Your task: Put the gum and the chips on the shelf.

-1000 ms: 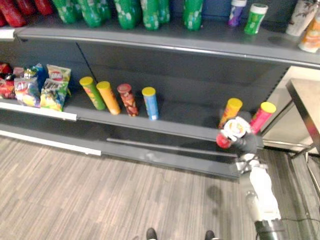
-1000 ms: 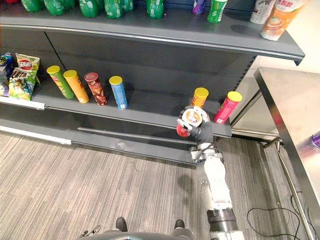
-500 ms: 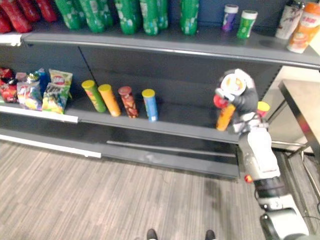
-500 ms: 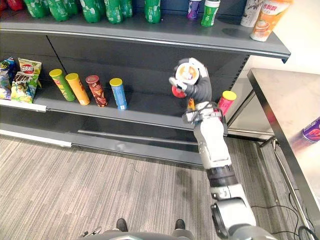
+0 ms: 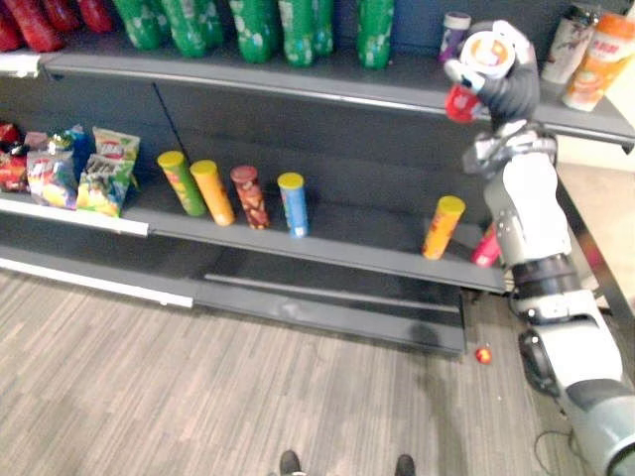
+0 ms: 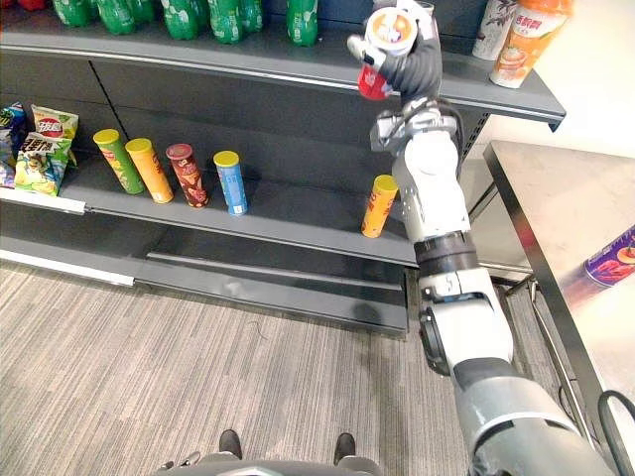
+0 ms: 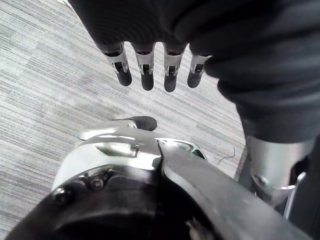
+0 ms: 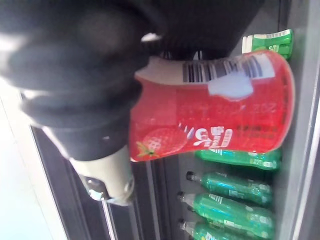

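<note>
The right hand's fingers (image 5: pixel 468 71) are curled tight round a red gum tub (image 8: pixel 215 115), with nothing else in their grasp. The right hand (image 6: pixel 419 61) holds the tub tilted, white end toward the head camera, at the front edge of the top shelf (image 5: pixel 298 84). Whether the tub touches the shelf cannot be told. A white-capped green tub (image 8: pixel 265 40) stands just past it and a purple tub (image 5: pixel 454 30) just beside it, with green bottles (image 5: pixel 258 25) further along the same shelf. On the lower shelf (image 6: pixel 288 223) stand chip tubes, the orange one (image 6: pixel 378 205) close beside the right arm, the blue one (image 6: pixel 230 181) further left. The left hand (image 7: pixel 147 70) hangs over the grey floor (image 7: pixel 45 100), fingers straight, side by side and holding nothing.
</note>
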Robot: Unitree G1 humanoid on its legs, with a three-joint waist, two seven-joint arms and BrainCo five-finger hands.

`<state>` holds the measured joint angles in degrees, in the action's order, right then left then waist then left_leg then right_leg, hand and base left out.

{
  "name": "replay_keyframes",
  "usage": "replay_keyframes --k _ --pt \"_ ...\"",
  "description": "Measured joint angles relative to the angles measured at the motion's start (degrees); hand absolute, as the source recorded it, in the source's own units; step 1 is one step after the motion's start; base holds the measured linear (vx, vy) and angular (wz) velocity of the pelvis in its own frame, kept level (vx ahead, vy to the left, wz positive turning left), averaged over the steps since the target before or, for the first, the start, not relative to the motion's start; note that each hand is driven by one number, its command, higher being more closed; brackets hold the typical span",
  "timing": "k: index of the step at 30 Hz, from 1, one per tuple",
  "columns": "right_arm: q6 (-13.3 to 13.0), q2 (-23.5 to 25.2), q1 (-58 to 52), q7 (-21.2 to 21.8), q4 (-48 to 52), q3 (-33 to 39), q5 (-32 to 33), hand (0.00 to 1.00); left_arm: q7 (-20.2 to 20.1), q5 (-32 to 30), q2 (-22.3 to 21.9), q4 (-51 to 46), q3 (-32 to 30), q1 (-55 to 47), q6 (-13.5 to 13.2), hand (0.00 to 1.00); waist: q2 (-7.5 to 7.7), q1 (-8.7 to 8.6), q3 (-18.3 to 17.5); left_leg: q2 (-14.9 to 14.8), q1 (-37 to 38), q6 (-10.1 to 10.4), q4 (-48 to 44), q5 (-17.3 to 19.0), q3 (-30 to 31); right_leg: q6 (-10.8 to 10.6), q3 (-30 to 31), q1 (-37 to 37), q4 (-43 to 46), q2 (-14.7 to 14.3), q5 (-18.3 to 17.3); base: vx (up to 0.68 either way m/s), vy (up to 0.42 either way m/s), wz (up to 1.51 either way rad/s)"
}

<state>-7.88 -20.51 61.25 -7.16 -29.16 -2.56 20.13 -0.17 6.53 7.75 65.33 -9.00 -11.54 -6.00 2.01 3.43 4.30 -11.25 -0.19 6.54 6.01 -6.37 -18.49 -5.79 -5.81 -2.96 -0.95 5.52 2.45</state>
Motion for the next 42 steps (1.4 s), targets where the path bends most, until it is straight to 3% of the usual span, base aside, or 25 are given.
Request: replay_keyframes --k 6,9,19,24,32,42 --pt "0.6 -0.1 8.3 -1.6 -9.6 2.4 0.0 1.00 0.4 0.3 0.4 -0.4 0.3 0.6 0.0 0.00 0.77 0.53 0.2 -0.5 -1.5 0.3 0.0 -0.3 0.2 0.5 -0.2 -1.1 -0.8 -0.7 0.7 0.01 -0.002 0.01" --pt "2.2 -1.1 12.8 -2.4 -15.5 3.1 0.0 1.00 1.2 2.4 0.5 -0.7 0.2 1.2 -0.1 0.00 1.27 1.15 0.6 -0.5 -2.6 0.3 0.0 -0.4 0.4 0.5 -0.4 -1.9 -1.1 -0.7 1.0 0.01 0.000 0.02" --pt "3.5 -1.4 21.9 -2.4 -29.5 9.0 -0.5 1.00 2.6 4.6 0.9 -2.2 -0.1 5.2 -0.6 0.00 1.99 1.75 5.2 -0.4 -5.0 0.3 -0.1 -1.0 3.5 0.5 -3.5 -1.9 -2.0 -0.8 1.2 0.02 -0.001 0.15" --pt "3.6 -2.8 24.9 -2.3 -31.5 9.5 -2.6 1.00 2.7 4.6 0.9 -2.8 -0.4 5.7 -1.0 0.00 1.97 1.75 7.2 -0.2 -5.9 0.2 -0.3 -1.2 4.6 0.5 -4.6 -2.0 -2.1 -0.8 1.2 0.02 0.000 0.12" --pt "1.4 -5.9 25.5 -2.3 -34.2 13.5 -4.5 1.00 3.5 9.2 0.1 -2.6 -2.2 5.8 -1.0 0.00 1.90 1.99 8.5 0.1 -6.5 0.0 -0.1 -1.5 5.6 0.5 -5.6 -1.9 -2.2 -0.5 1.2 0.00 0.002 0.06" --pt "1.3 -10.5 25.9 -2.5 -37.2 17.9 -6.7 1.00 2.2 11.3 0.1 -2.5 -2.1 5.8 -0.9 0.00 1.93 1.87 9.7 0.1 -6.6 0.0 0.0 -1.6 5.8 0.2 -5.7 -1.9 -2.2 -0.1 0.9 0.00 0.000 0.00"
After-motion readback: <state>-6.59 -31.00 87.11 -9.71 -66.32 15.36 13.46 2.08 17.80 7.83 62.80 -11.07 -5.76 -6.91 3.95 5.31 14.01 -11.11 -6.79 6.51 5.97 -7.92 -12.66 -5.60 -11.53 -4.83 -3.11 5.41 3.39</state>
